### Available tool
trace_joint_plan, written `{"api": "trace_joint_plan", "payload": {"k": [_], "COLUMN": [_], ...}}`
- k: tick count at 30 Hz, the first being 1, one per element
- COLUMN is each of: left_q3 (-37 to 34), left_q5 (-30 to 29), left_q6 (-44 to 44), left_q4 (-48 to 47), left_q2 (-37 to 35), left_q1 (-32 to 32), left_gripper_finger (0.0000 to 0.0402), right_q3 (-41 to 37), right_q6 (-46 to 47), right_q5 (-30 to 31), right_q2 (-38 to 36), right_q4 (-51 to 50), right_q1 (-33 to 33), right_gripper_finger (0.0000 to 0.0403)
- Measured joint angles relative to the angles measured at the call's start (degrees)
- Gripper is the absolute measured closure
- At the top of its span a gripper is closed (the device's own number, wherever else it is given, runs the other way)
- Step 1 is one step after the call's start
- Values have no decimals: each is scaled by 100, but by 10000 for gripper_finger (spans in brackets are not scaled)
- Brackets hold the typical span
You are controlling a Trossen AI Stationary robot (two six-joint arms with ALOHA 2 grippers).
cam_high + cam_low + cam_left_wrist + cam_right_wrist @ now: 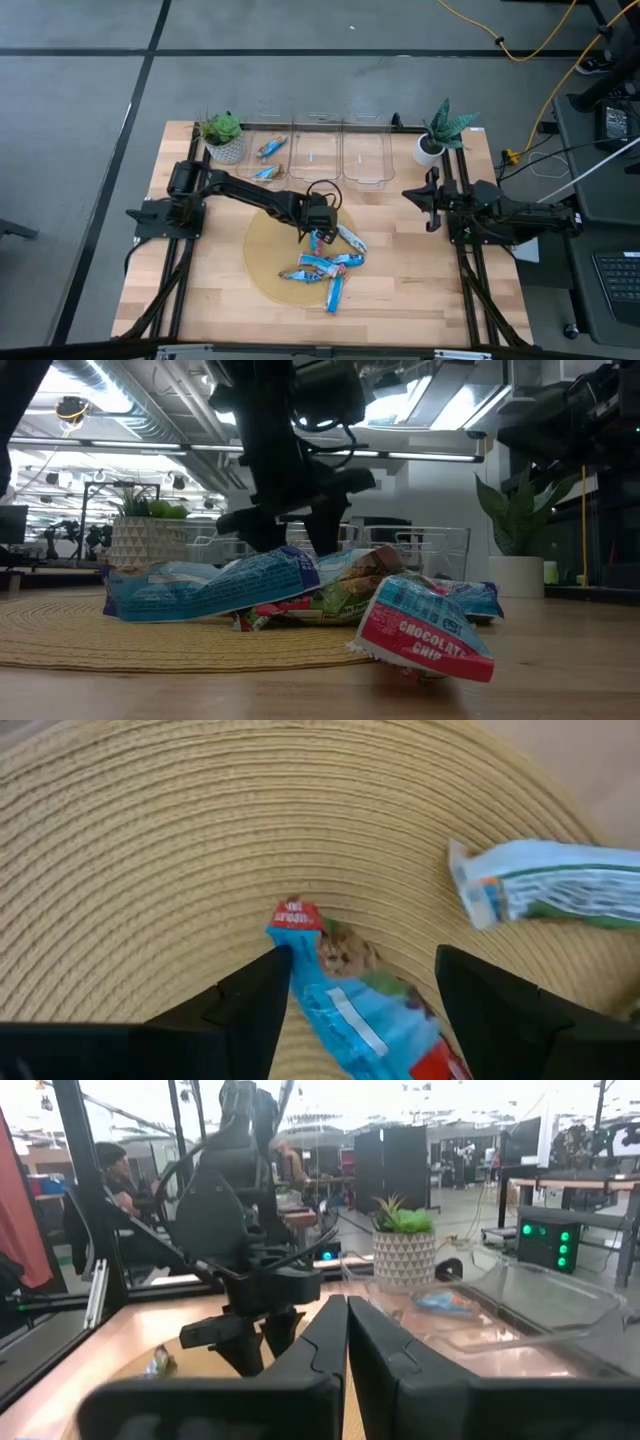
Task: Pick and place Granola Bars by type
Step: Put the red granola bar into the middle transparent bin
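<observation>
Woven mat (265, 250) carried a heap of bars (328, 266); the left gripper (355, 982) reached down, fingers spread astride one bar (345, 1010), partly cut off. Right gripper (347, 1342) waited clenched, empty.

Bright even overhead light, glare from ceiling lamps in low view, left wrist view softly blurred
</observation>
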Motion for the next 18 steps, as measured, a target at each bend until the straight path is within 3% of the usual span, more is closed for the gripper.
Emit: {"api": "trace_joint_plan", "payload": {"k": [10,18], "left_q3": [4,4], "left_q5": [-4,-18], "left_q6": [-399,-497], "left_q4": [-2,-19], "left_q2": [260,260], "left_q1": [43,50], "left_gripper_finger": [165,225], "right_q3": [0,0], "right_q6": [22,21], "right_q5": [0,-2], "right_q2": [0,0], "right_q4": [-190,-181], "right_q1": [-1,0], "right_gripper_finger": [386,386]}}
